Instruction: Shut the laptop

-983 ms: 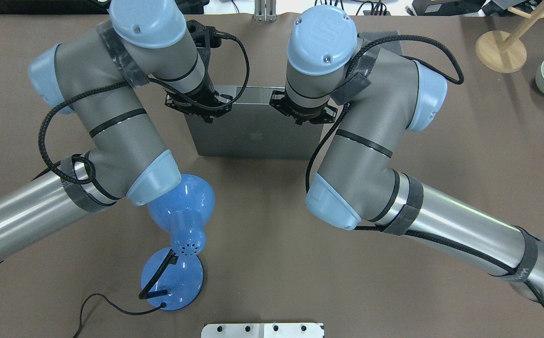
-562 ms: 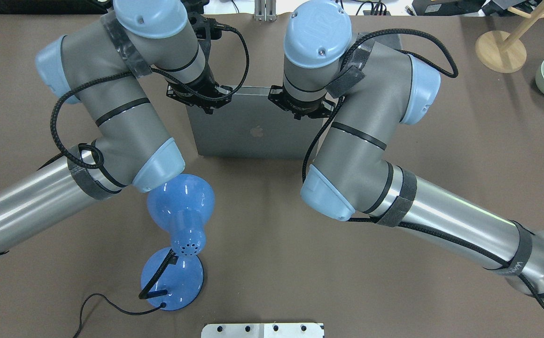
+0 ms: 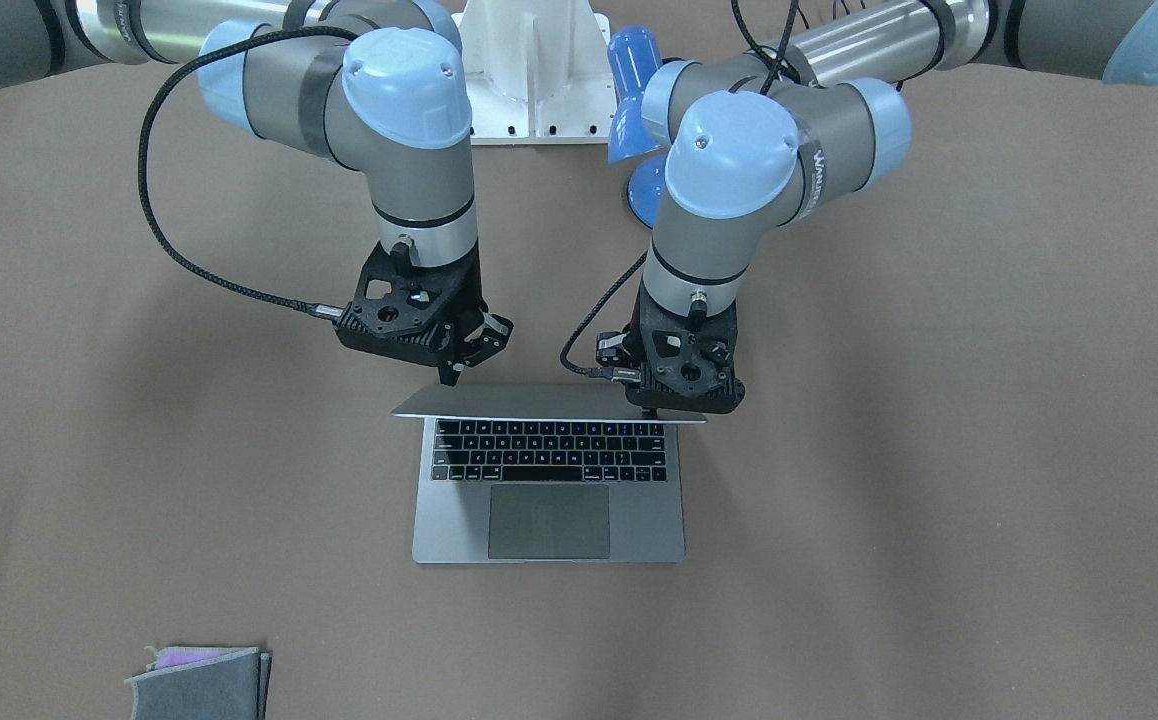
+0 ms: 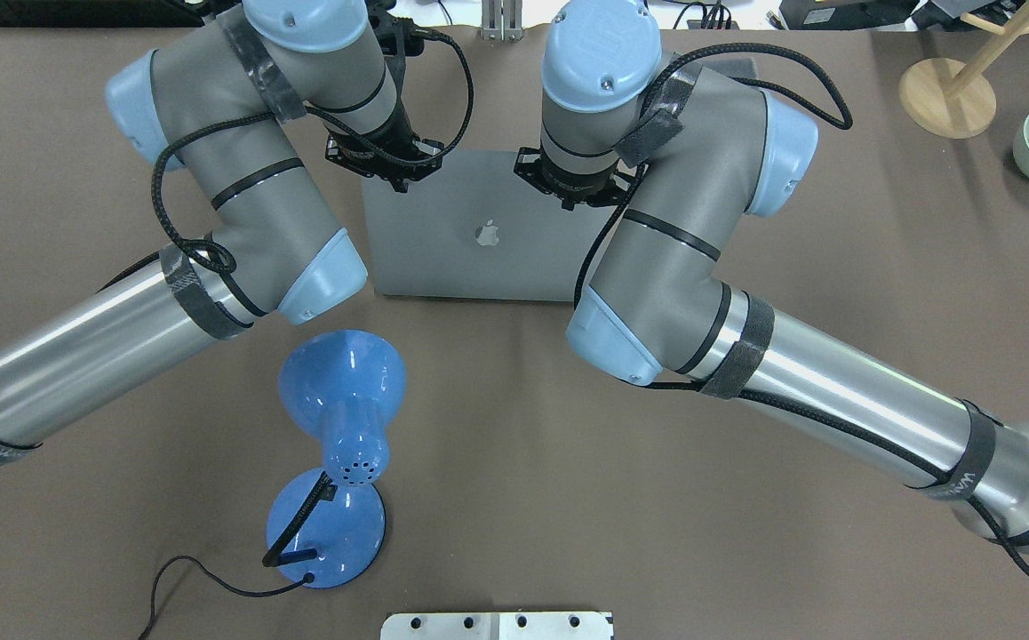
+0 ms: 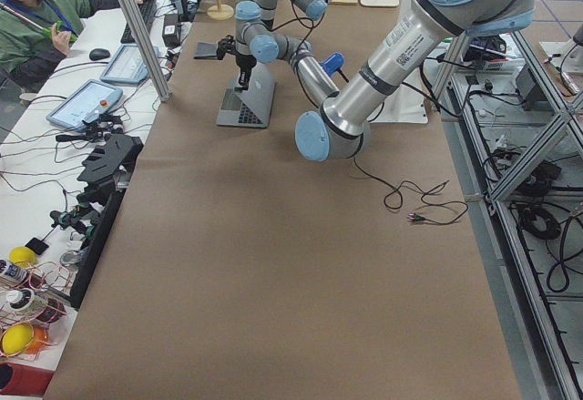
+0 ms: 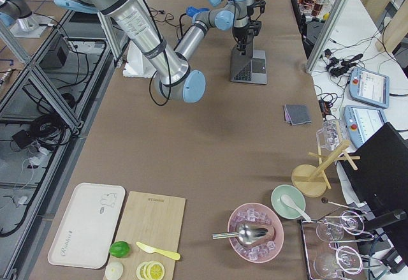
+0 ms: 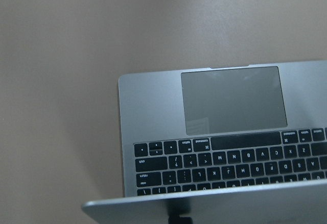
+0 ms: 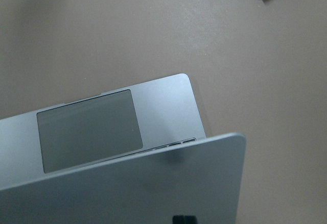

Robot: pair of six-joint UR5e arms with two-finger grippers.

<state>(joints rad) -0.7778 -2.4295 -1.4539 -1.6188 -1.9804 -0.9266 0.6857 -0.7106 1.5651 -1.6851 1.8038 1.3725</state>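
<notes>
Pushing the lid down is the step in hand. The laptop (image 3: 549,520) sits in the middle of the worktop (image 3: 889,560). Its lid leans forward over the keys, about half way shut. The left end effector (image 7: 179,218) and the right end effector (image 3: 450,376) each rest on the back of the lid near its top edge, one by each corner. Both look pinched together, holding nothing. Next, I think both should press down evenly and slowly until the lid lies flat on the keys.

Brown table (image 4: 745,551): laptop (image 4: 470,258) at centre; blue lamp (image 4: 341,449) nearer robot base; grey pouch (image 3: 199,685) toward far edge.
</notes>
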